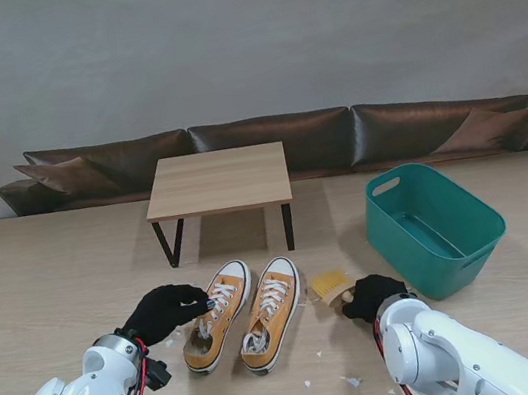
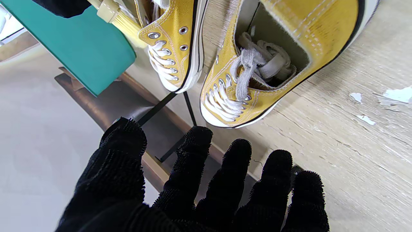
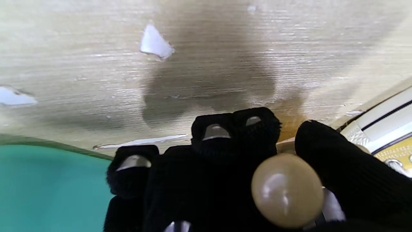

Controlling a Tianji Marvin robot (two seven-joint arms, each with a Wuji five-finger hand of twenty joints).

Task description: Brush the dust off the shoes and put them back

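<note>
I count two yellow shoes (image 1: 218,315) (image 1: 271,315). I see one brush (image 1: 330,284), one green tub (image 1: 431,227) and one small wooden table (image 1: 218,180). I count two black hands (image 1: 164,309) (image 1: 374,296). Little white scraps (image 1: 351,381) lie about; several, too small to count.

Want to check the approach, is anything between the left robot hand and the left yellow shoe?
Nothing visible. The left robot hand is open right beside the left yellow shoe, with only bare table around it.
</note>
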